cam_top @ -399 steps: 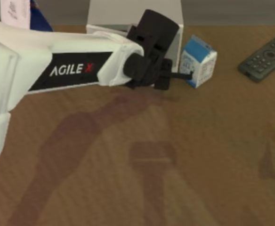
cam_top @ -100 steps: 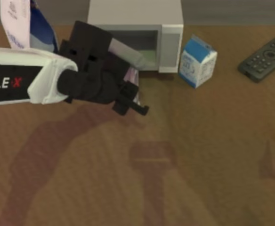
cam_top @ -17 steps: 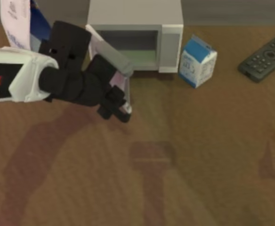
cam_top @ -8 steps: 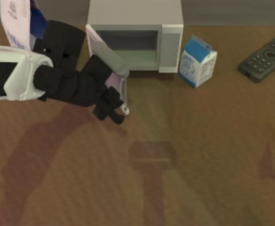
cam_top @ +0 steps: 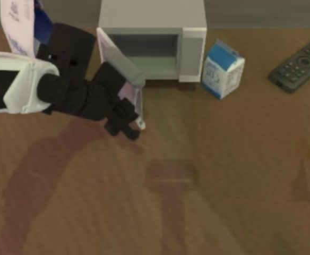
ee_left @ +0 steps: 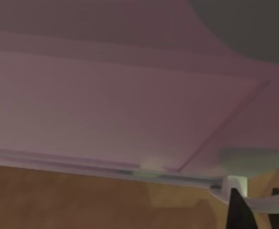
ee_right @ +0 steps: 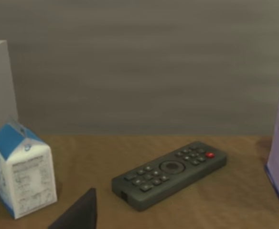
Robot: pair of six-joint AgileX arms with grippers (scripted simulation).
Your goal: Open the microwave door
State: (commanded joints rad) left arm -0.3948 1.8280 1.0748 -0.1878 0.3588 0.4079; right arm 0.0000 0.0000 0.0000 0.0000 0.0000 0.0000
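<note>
Our left pincer [cam_top: 129, 126] sits at the free edge of the microwave door [cam_top: 124, 66], fingers closed narrow on the handle strip at that edge. The door hangs swung out from the microwave [cam_top: 152, 32], hinged on the side away from the control strip, so it runs back from our pincer to the box and the cavity behind it shows open. In the left wrist view the door's panel [ee_left: 130, 109] fills most of the frame, with our fingertips [ee_left: 239, 212] right under its lower corner. Beyond the microwave, well apart from our pincer, stands a blue and white milk carton [cam_top: 223, 69]; a dark remote [cam_top: 298, 65] lies farther off still on the table [cam_top: 240, 175]. A white and blue bag [cam_top: 22, 24] stands behind our left arm. We can't see the right pincer in the top view; its wrist view faces the carton [ee_right: 22, 171] and remote [ee_right: 170, 174].
</note>
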